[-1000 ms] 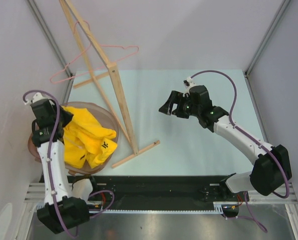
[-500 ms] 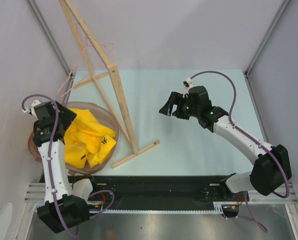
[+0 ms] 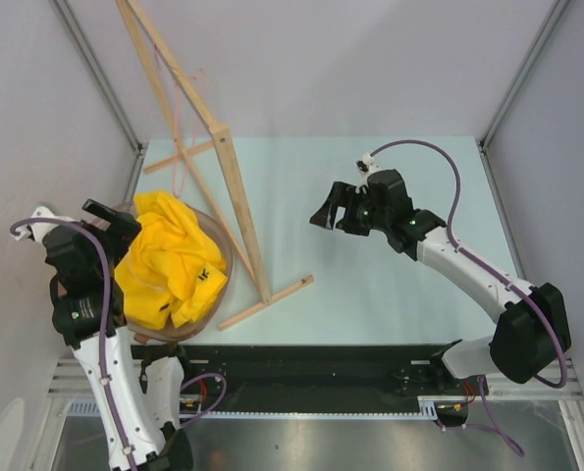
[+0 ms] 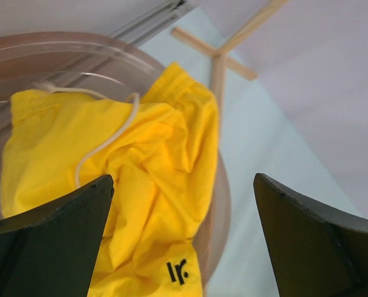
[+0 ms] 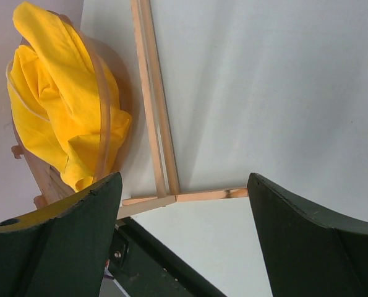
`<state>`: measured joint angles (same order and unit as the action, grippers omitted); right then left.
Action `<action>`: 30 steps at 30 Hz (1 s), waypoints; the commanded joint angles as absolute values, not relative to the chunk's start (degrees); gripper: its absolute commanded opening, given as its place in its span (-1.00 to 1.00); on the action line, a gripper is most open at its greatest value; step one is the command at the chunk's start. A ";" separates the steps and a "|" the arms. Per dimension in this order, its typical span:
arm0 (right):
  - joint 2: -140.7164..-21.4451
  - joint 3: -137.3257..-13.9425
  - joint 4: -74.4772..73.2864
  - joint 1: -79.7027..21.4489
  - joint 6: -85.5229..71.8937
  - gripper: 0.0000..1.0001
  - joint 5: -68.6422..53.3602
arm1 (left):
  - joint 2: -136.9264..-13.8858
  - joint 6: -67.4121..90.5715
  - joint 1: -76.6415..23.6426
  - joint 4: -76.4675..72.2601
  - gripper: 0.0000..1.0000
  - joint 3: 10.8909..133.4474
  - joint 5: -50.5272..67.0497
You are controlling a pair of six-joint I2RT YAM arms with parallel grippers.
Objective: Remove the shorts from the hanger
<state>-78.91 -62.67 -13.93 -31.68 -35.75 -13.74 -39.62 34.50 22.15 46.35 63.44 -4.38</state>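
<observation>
On the left side, rises as the left arm [image 3: 108, 353] from a base at the near left corner, leans a little leftward, folds at the wrist and aims the left gripper [image 3: 113, 218] rightward and down, jaws spread wide, both dark fingers [image 4: 47, 241] at the lower corners of the wrist view. On the right side, stretches as the right arm [image 3: 468, 273] from a base at the near right corner diagonally toward the far left, ends near the middle of the scene and aims the right gripper [image 3: 329, 209] leftward and down, jaws likewise parted wide.
</observation>
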 commanded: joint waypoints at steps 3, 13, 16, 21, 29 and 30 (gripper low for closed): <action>-77.70 -62.75 -13.62 -32.25 -35.42 0.75 -13.19 | -35.60 35.33 22.59 40.45 0.99 69.16 11.93; -73.83 -62.75 -17.22 -31.82 -33.31 0.76 -10.73 | -33.67 35.87 11.71 22.94 0.99 63.90 34.28; -71.91 -62.58 -18.63 -31.90 -32.52 0.77 -9.76 | -30.77 34.28 4.59 22.67 1.00 60.83 34.01; -65.23 -59.60 -20.12 -32.08 -31.82 0.80 -7.48 | -24.81 33.93 -4.21 24.86 0.99 52.57 35.34; -43.27 -46.95 -23.11 -32.61 -34.88 0.99 -0.62 | -11.63 40.23 -8.52 23.47 1.00 33.62 41.21; -38.46 -45.19 -23.38 -32.61 -36.63 1.00 -0.53 | -10.30 41.30 -8.79 22.77 0.99 31.66 41.66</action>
